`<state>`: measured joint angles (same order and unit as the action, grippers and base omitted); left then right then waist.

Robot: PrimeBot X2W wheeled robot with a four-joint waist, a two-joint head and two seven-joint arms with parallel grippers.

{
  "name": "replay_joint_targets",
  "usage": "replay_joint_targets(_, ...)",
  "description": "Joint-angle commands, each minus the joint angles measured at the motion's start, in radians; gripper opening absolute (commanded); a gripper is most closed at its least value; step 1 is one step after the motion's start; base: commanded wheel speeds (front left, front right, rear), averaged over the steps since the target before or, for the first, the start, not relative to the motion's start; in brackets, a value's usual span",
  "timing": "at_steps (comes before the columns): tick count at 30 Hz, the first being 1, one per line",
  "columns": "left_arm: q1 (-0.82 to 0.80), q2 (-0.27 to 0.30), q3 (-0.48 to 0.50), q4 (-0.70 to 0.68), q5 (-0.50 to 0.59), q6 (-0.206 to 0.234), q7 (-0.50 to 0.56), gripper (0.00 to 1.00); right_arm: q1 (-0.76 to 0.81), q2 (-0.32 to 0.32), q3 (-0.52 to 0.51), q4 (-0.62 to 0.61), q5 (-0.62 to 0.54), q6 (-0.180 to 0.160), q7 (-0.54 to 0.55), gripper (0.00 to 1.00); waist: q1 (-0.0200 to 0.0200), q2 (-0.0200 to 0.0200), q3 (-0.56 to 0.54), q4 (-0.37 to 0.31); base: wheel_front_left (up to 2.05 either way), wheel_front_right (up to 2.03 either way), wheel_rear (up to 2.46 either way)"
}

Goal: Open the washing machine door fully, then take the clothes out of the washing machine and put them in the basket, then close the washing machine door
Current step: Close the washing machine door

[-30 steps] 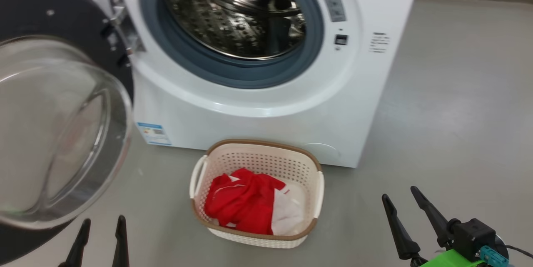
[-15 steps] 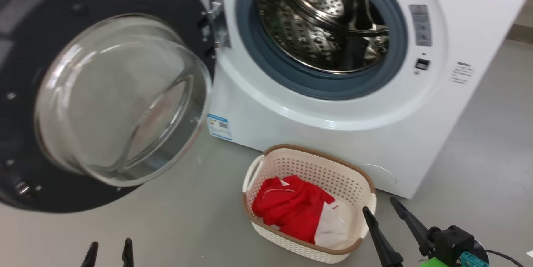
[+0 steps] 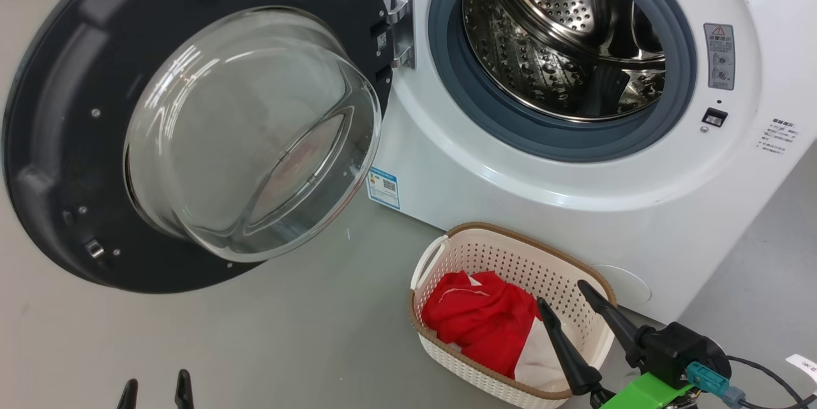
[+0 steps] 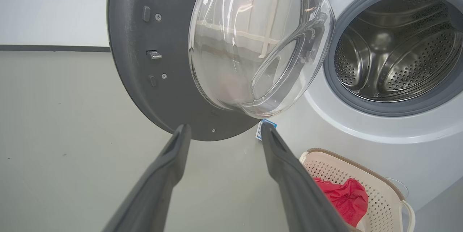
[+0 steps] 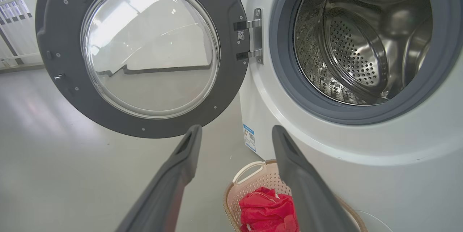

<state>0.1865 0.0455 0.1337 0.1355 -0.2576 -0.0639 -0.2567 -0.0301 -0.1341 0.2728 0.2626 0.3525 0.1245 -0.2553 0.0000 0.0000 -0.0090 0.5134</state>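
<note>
The washing machine [image 3: 510,205] stands with its steel drum [image 3: 562,45] showing nothing inside. The washing machine door [image 3: 64,109] hangs swung wide to the left, glass bowl facing me. On the floor in front sits the basket [image 3: 510,268] with the red and white clothes [image 3: 485,326] in it. My right gripper [image 3: 562,292] is open and holds nothing, its fingers over the basket's right side. My left gripper [image 3: 157,378] is open at the bottom left, below the door. In the left wrist view the left gripper [image 4: 225,126] points at the door's [image 4: 130,80] lower edge.
Bare grey floor [image 3: 255,345] spreads left of the basket and under the door. A blue sticker [image 3: 383,187] marks the machine's lower left front. The right wrist view shows the right gripper [image 5: 237,127], the door's hinge [image 5: 255,34] and the basket [image 5: 249,181] below.
The head camera has swung left, so the whole door now shows and everything shifted right. My right gripper now overlaps the basket's right side. Both grippers stay open.
</note>
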Motion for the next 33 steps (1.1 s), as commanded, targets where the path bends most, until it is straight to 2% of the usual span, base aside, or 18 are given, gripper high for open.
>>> replay_joint_targets(1,-0.015,0.005,0.031,-0.029,-0.006,0.011,-0.005,1.00,-0.043,-0.017,0.020,-0.019,0.010,0.006,-0.006,1.00,0.0000,0.0000,0.004,0.002,0.00,0.00,0.00)
replay_joint_targets(11,-0.032,0.005,0.030,-0.052,-0.021,0.015,-0.005,1.00,-0.051,-0.019,0.020,-0.016,0.015,0.006,-0.006,1.00,0.0000,0.0000,0.013,0.002,0.00,0.00,0.00)
replay_joint_targets(12,-0.036,0.005,0.031,-0.058,-0.025,0.014,-0.005,0.87,-0.049,-0.019,0.018,-0.018,0.014,0.006,-0.006,1.00,0.0000,0.0000,0.014,0.002,0.00,0.00,0.00)
replay_joint_targets(13,-0.040,0.005,0.034,-0.065,-0.033,0.012,-0.005,0.52,-0.047,-0.018,0.017,-0.019,0.012,0.006,-0.006,1.00,0.0000,0.0000,0.016,0.002,0.00,0.00,0.00)
replay_joint_targets(15,-0.054,0.005,0.045,-0.091,-0.051,0.008,-0.005,0.07,-0.043,-0.016,0.012,-0.022,0.010,0.006,-0.006,1.00,0.0000,0.0000,0.021,0.003,0.00,0.00,0.00)
replay_joint_targets(16,-0.063,0.005,0.054,-0.109,-0.057,0.006,-0.005,0.00,-0.041,-0.016,0.009,-0.023,0.009,0.006,-0.006,1.00,0.0000,0.0000,0.025,0.003,0.00,0.00,0.00)
replay_joint_targets(19,-0.100,0.005,0.101,-0.180,-0.079,-0.004,-0.005,0.00,-0.036,-0.016,-0.001,-0.025,0.005,0.006,-0.006,1.00,0.0000,0.0000,0.035,0.004,0.00,0.00,0.00)
replay_joint_targets(23,-0.173,0.010,0.195,-0.281,-0.048,-0.035,-0.005,0.00,-0.026,-0.011,-0.020,-0.030,-0.001,0.006,-0.006,1.00,0.0000,0.0000,0.046,0.003,0.00,0.00,0.00)
replay_joint_targets(24,-0.233,0.029,0.250,-0.310,-0.050,-0.049,-0.005,0.00,-0.022,-0.009,-0.031,-0.034,-0.005,0.006,-0.006,1.00,0.0000,0.0000,0.055,0.003,0.00,0.00,0.00)
replay_joint_targets(28,-0.388,0.096,0.350,-0.288,-0.107,-0.063,-0.005,0.00,-0.017,-0.005,-0.041,-0.038,-0.013,0.006,-0.006,1.00,0.0000,0.0000,0.070,0.003,0.00,0.00,0.00)
replay_joint_targets(33,-0.555,0.254,0.384,-0.158,-0.192,-0.066,-0.005,0.00,-0.034,-0.008,-0.032,-0.039,-0.022,0.006,-0.006,1.00,0.0000,0.0000,0.101,-0.009,0.00,0.00,0.00)
